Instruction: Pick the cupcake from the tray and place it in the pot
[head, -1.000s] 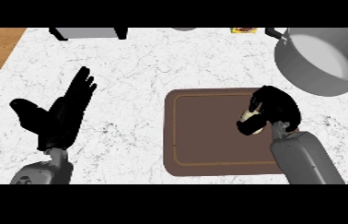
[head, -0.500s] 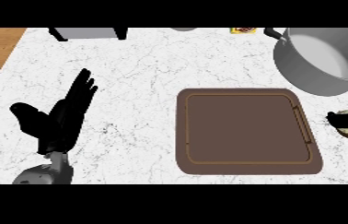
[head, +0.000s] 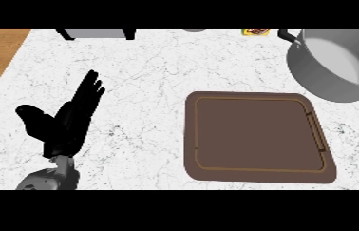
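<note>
Cupcake: not visible in the head view. The brown tray point(head: 191, 144), near right on the white worktop point(head: 154, 73), shows nothing on it. The grey pot point(head: 316, 80) sits far right. Left hand point(head: 67, 123) rests near left, fingers straight and apart. Right hand is out of frame, so I cannot tell its state. Likely the carry step; next, the cupcake must come over the pot's mouth for release.

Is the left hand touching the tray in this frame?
Apart. The head view shows the open left hand at the far left, with bare white counter between it and the brown tray.
</note>
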